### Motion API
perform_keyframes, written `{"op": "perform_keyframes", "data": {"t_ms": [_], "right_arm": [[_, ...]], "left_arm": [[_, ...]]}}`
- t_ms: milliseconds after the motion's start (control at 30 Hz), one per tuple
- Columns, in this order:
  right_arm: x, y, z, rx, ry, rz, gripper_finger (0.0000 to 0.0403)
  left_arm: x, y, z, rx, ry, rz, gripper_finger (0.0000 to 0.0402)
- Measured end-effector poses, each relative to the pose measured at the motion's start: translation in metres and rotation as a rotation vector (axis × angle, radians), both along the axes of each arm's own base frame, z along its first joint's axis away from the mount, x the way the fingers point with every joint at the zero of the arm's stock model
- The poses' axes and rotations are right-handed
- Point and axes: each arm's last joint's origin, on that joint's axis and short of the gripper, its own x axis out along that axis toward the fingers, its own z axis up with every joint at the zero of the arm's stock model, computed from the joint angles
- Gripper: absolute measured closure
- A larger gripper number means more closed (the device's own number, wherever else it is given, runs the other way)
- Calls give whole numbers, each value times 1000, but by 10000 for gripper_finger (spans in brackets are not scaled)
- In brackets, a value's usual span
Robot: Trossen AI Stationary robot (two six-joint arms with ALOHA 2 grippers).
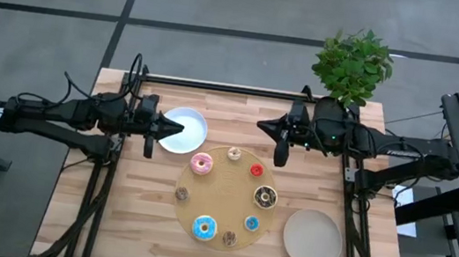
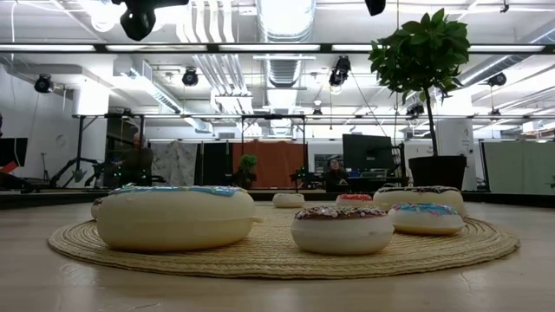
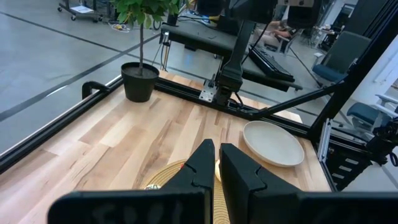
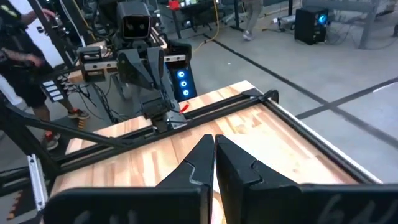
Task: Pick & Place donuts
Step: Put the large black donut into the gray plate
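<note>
waiting at the back of the table, neither arm has begun a pick; the left gripper (image 1: 150, 146) hangs beside the white plate (image 1: 187, 130) with its fingers pressed together and nothing between them; the right gripper (image 1: 280, 156) hangs just past the far edge of the woven board (image 1: 227, 183), likewise closed and empty; the donuts all lie on that board: pink donut (image 1: 201, 163), chocolate donut (image 1: 266, 197), blue donut (image 1: 204, 227), a small red one (image 1: 258, 170) among the smaller rings; judged from this, the step in hand is the first approach; the next move calls for one gripper to open, swing over a chosen donut and descend around it; the beige plate (image 1: 313, 238) sits near the right arm's side; the high view alone shows the full layout and both plates; the low view shows the donuts' thickness but no gripper; the left wrist view shows the beige plate and potted plant (image 3: 138, 79).
</note>
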Motion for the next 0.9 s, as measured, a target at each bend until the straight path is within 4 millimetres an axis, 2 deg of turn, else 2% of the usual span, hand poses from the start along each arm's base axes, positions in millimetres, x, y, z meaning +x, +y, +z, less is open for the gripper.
{"op": "perform_keyframes", "data": {"t_ms": [233, 433, 633, 900], "right_arm": [[12, 1, -10, 43, 35, 25, 394], [30, 2, -3, 30, 61, 50, 394], [46, -1, 1, -8, 179, 55, 394], [65, -4, -4, -10, 309, 47, 394]], "left_arm": [[0, 0, 0, -5, 0, 1, 402], [0, 0, 0, -6, 0, 1, 402], [0, 0, 0, -6, 0, 1, 402], [0, 0, 0, -4, 1, 1, 402]]}}
